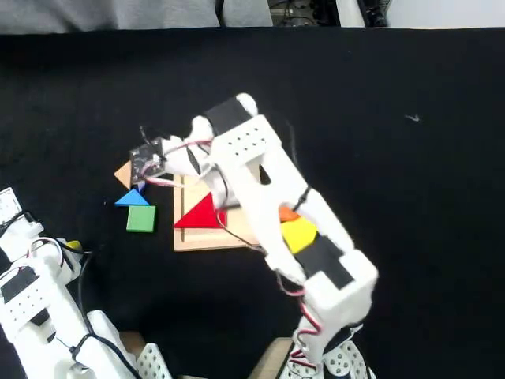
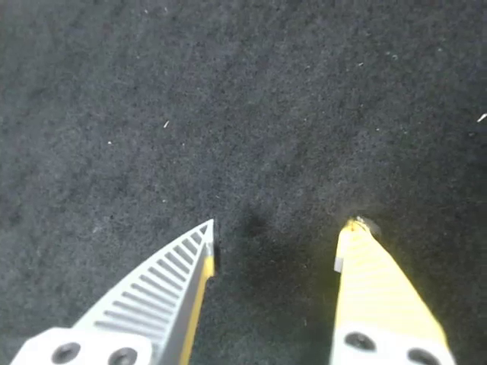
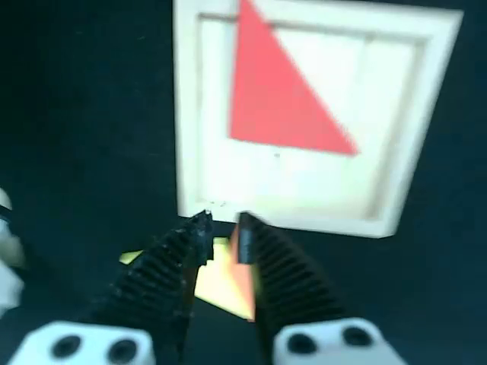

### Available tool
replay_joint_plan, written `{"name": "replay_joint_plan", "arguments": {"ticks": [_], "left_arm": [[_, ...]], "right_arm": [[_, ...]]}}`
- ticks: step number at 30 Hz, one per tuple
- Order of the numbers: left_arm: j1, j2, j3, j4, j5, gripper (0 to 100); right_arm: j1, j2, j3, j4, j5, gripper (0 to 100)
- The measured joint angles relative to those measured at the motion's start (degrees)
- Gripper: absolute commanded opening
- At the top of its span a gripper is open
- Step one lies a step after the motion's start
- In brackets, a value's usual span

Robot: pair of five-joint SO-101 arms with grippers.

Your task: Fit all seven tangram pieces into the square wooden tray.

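The square wooden tray [image 1: 188, 242] [image 3: 190, 114] lies left of the table's centre with a red triangle [image 1: 201, 213] [image 3: 278, 106] in it. My right gripper [image 1: 148, 163] [image 3: 222, 225] is above the tray's right side, its black fingers nearly together in the air. A blue triangle [image 1: 131, 197] and a green square [image 1: 141, 219] lie left of the tray. A yellow piece [image 1: 299, 234] and an orange piece [image 1: 289, 213] peek out beside the right arm. My left gripper [image 2: 278, 228] [image 1: 73, 247] is open over bare cloth at the front left.
Black cloth covers the whole table. The right arm's white body [image 1: 260, 181] stretches across the tray's right half and hides it. The left arm [image 1: 35, 304] is folded low at the front-left corner. Wide bare cloth lies to the right and at the back.
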Motion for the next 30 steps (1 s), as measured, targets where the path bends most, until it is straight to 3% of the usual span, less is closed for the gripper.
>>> {"name": "replay_joint_plan", "arguments": {"ticks": [6, 9, 18, 30], "left_arm": [[0.09, 0.0, 0.26, 0.0, 0.0, 26], [0.09, 0.0, 0.26, 0.0, 0.0, 26], [0.09, 0.0, 0.26, 0.0, 0.0, 26], [0.09, 0.0, 0.26, 0.0, 0.0, 26]], "right_arm": [[3.6, -4.22, 22.07, -23.21, -23.91, 1.1], [3.6, -4.22, 26.99, -32.35, -29.45, 1.1], [4.04, 1.41, 26.46, -35.43, -29.8, 1.1], [6.86, 10.02, 15.3, -35.43, -29.45, 1.1]]}}
